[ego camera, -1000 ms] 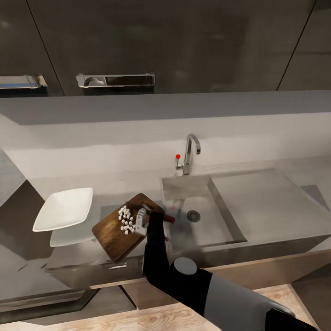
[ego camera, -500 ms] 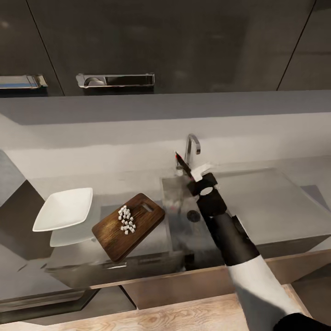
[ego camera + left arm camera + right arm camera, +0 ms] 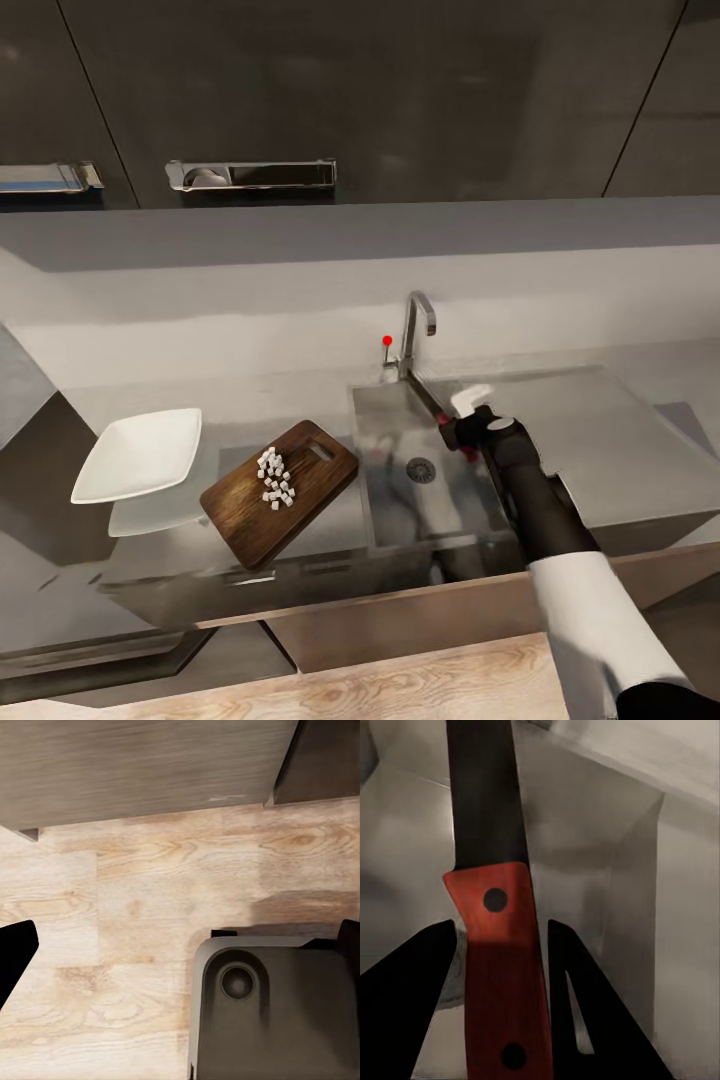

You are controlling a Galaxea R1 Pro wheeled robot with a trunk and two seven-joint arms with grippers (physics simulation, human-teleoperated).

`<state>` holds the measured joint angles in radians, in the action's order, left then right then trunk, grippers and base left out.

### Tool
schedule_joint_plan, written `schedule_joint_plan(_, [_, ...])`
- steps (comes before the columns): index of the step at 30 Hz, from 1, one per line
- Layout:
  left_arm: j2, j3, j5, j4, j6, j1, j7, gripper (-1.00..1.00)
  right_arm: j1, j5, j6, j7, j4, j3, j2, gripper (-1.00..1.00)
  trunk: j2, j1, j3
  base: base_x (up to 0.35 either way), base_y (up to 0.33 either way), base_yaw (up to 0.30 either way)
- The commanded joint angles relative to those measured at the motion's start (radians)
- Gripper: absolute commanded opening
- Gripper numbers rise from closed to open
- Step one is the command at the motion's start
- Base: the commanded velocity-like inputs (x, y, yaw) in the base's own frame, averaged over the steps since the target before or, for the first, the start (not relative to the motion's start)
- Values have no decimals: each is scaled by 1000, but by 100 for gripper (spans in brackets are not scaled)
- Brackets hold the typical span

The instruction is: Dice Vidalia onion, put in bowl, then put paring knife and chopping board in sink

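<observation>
One paring knife [image 3: 499, 945] clamped in the right end effector [image 3: 455, 425] above one sink [image 3: 400, 470] (one bowl [image 3: 140, 452], one chopping board [image 3: 280, 490] alongside).

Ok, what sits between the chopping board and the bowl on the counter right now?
In the head view, nothing: bare grey countertop separates the chopping board from the bowl. The diced onion lies on the board.
</observation>
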<state>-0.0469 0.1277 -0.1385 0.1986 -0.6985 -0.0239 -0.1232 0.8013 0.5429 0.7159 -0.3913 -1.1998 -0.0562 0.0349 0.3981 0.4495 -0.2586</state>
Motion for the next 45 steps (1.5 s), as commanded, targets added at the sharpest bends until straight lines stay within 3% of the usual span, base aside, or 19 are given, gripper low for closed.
schedule_joint_plan(1, [-1, 9, -9, 2, -1, -1, -4, 100, 1, 10, -17, -9, 26, 0, 2, -100, 2, 1, -2, 0, 0, 0])
schedule_joint_plan(4, [-1, 9, -9, 2, -1, -1, -4, 100, 1, -10, -77, -10, 105, 1, 4, -100, 2, 1, -2, 0, 0, 0])
schedule_joint_plan(8, [-1, 9, -9, 2, -1, -1, -4, 100, 1, -120, -131, -11, 179, 2, -1, -100, 2, 1, -2, 0, 0, 0])
schedule_joint_plan(11, [-1, 9, -9, 2, -1, -1, -4, 100, 1, -156, -166, -11, 232, 3, -1, -100, 2, 1, -2, 0, 0, 0])
schedule_joint_plan(15, [-1, 9, -9, 2, -1, -1, -4, 100, 1, -164, -224, -9, 287, 12, -2, -100, 2, 1, -2, 0, 0, 0])
schedule_joint_plan(19, [-1, 9, -9, 2, -1, -1, -4, 100, 1, -165, -296, -3, 348, 102, -1, -100, 2, 1, -2, 0, 0, 0])
schedule_joint_plan(23, [-1, 9, -9, 2, 0, -1, -4, 100, 1, -165, -331, -2, 416, 144, -1, -100, 2, 1, -2, 0, 0, 0])
schedule_joint_plan(45, [-1, 7, -7, -18, -2, -1, -6, 100, 1, -164, -336, 22, 455, 148, 4, -100, 2, 1, -5, 37, 0, 0])
